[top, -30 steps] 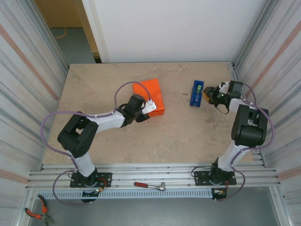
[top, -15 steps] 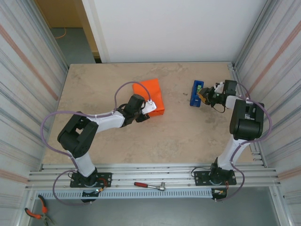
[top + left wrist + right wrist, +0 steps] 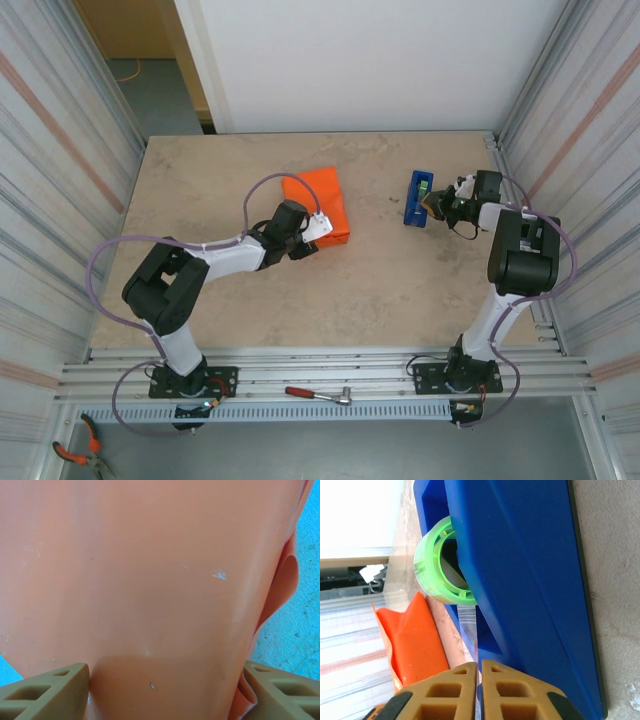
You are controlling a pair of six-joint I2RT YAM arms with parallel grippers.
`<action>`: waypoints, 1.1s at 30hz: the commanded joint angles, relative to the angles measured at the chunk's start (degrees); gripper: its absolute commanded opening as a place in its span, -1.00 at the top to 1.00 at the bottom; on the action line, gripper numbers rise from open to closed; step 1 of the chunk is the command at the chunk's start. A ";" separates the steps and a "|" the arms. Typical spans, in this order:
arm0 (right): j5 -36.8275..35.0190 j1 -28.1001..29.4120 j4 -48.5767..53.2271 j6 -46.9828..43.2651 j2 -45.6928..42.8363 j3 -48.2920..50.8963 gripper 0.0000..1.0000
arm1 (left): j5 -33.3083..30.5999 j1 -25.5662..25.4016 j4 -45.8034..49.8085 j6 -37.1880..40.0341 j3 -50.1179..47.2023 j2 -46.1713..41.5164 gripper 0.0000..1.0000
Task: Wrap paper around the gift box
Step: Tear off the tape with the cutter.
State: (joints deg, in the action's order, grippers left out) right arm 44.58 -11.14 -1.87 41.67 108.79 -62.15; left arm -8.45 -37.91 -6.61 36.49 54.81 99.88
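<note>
Left jaws stand wide and grip the paper (image 3: 150, 580). On my wrist feed one pad (image 3: 45, 695) sits against its left edge and the other touches a loose fold on its right, with the orange sheet spanning the gap between them. Right jaws are shut, tips together, on a strip of clear tape (image 3: 470, 630) that runs down to them from the green spool (image 3: 440, 565) of the blue dispenser (image 3: 520, 580).

From overhead, the paper (image 3: 318, 205) is folded into a squarish, boxy parcel. It lies flat on the worktop (image 3: 350, 290), a little left of centre and toward the far half. The left arm (image 3: 225, 255) reaches in from the near left, and its jaws meet the parcel at the near left corner. A white patch shows there beside the orange, and it is a bracket on the left gripper.

The dispenser (image 3: 418, 198) stands well apart from the parcel, to its right, with its long side running near to far. The right arm (image 3: 520, 255) folds back on itself at the right edge of the worktop, and its jaws are at the dispenser's right side.

In the right wrist feed I also see a creased corner of the paper beyond the dispenser. The paper and the dispenser do not touch.

On the rail in front of the arm bases lies a red-handled wrench (image 3: 318, 394). Orange-handled pliers (image 3: 78, 452) lie at the near left corner, off the worktop.
</note>
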 commanded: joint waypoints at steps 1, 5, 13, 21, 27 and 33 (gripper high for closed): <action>1.54 0.86 1.26 -0.63 -0.36 0.46 0.85 | 0.62 -0.32 3.05 0.41 0.33 1.31 -0.46; 2.51 0.85 0.36 0.18 -1.10 0.99 1.00 | 0.62 -0.28 3.01 0.40 0.39 1.25 -0.46; 4.80 0.90 -5.31 5.11 -5.77 4.25 1.00 | 0.63 -0.26 3.08 0.40 0.24 1.28 -0.46; 5.31 1.53 -8.38 7.44 -9.77 8.72 1.00 | 0.67 -0.40 3.06 0.38 0.27 1.24 -0.46; 5.03 2.50 -8.79 7.74 -13.49 11.79 1.00 | 0.63 -0.32 3.08 0.35 0.21 1.12 -0.46; 4.37 2.70 -8.72 7.46 -15.56 14.62 1.00 | 0.62 -0.50 3.15 0.51 0.17 1.28 -0.46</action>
State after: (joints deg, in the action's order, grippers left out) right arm 46.52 -9.15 -11.14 48.93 95.70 -49.12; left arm -8.45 -37.93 -6.61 36.71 54.81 99.88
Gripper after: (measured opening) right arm 0.061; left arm 0.730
